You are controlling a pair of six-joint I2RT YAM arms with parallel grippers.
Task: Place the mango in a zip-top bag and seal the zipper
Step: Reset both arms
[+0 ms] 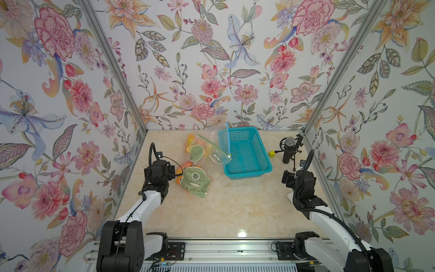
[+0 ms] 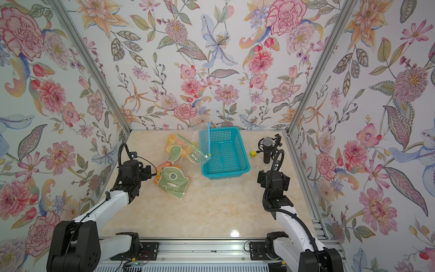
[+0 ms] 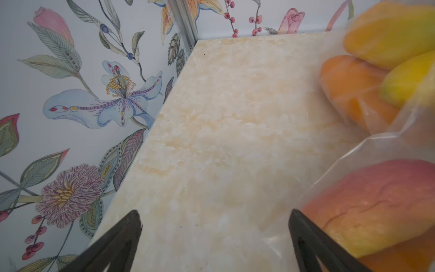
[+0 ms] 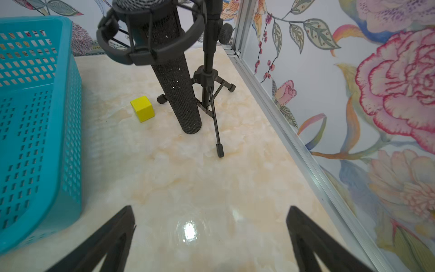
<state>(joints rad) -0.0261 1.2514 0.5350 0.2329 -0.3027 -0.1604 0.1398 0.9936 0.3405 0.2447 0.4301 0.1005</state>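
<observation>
Your left end effector (image 3: 214,216) stands wide and empty just beside the bag (image 1: 195,181) on the tabletop (image 1: 235,207); a mango (image 3: 376,202) lies inside it. Your right end effector (image 4: 209,212) is wide and empty near the basket (image 4: 70,117). Bagging looks done. I cannot tell whether the zipper is sealed, but draw both arms back from the bag next.

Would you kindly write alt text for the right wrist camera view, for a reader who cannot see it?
The right gripper, its two black fingers spread wide and holding nothing, hangs over a cream marbled table. Ahead stand a black microphone on a small tripod, a yellow cube beside it, and a teal mesh basket; floral wallpaper covers the wall.
</observation>
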